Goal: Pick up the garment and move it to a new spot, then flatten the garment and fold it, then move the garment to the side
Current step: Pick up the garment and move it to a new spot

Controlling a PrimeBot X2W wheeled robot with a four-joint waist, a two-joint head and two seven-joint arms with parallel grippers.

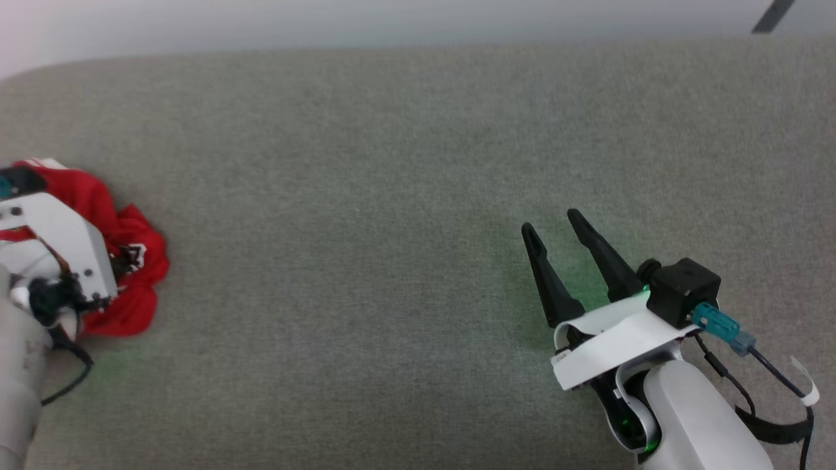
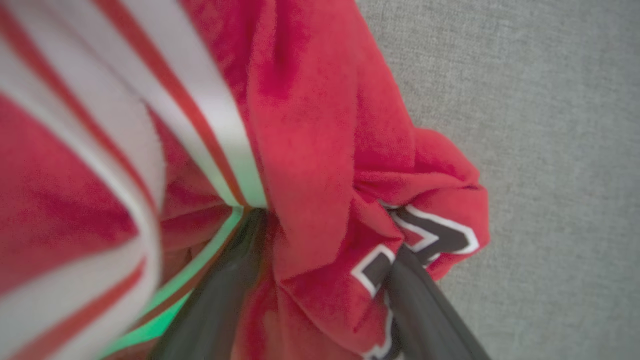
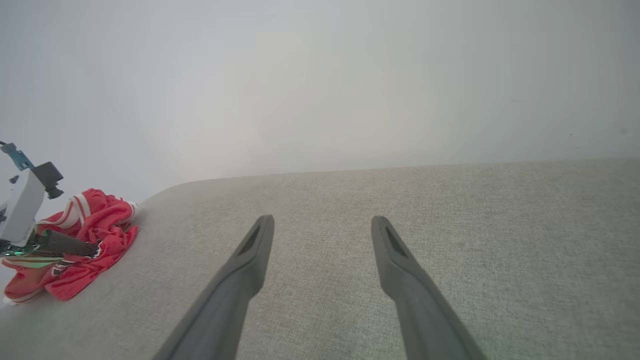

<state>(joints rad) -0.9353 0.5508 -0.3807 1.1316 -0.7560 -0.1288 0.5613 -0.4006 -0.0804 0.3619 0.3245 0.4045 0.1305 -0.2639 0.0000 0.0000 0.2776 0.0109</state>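
Indoor robot test area, most likely a laboratory. Evidence: a broad work surface [image 1: 418,196] covered in plain grey fabric with a rounded corner, a bare white wall [image 3: 320,75] directly behind it, and the right gripper [image 1: 551,221] carrying exposed cabling.

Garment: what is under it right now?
Grey surface shows beside the crumpled garment, and the left tool, open, pushes into its folds. Whatever lies directly beneath the heap is covered by cloth.

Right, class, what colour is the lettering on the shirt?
Black lettering edged in white, on the red shirt; the left wrist view shows it best.
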